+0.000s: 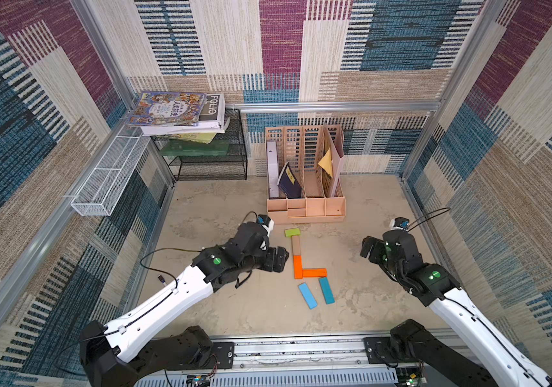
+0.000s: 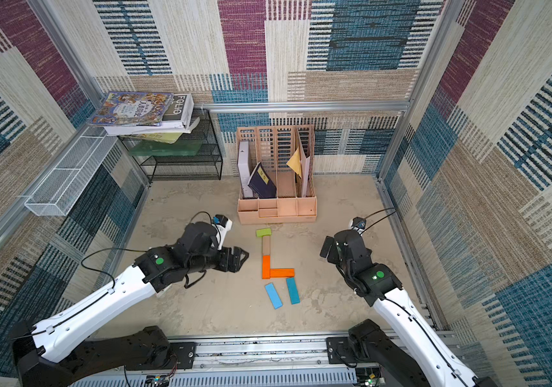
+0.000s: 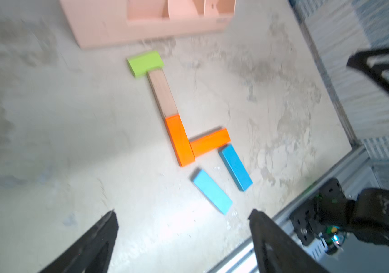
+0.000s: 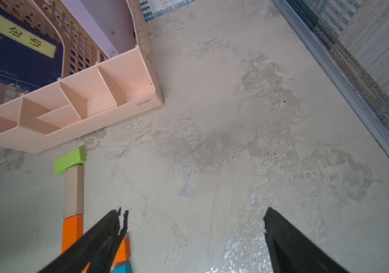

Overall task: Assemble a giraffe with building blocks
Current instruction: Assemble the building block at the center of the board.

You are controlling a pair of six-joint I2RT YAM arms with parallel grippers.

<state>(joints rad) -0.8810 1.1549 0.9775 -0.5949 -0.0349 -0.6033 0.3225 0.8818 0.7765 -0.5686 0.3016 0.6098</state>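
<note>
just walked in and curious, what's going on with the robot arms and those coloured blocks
Two robot arms are building a flat block giraffe on the table, and it looks nearly finished: lime head, tan neck, orange L body and two splayed blue legs. The left gripper and right gripper sit on either side of it, both open and holding nothing.

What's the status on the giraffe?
Left gripper, right gripper: jaws open, empty. Giraffe laid out flat, looks nearly complete. Pink organizer just beyond head, no obstruction.
</note>
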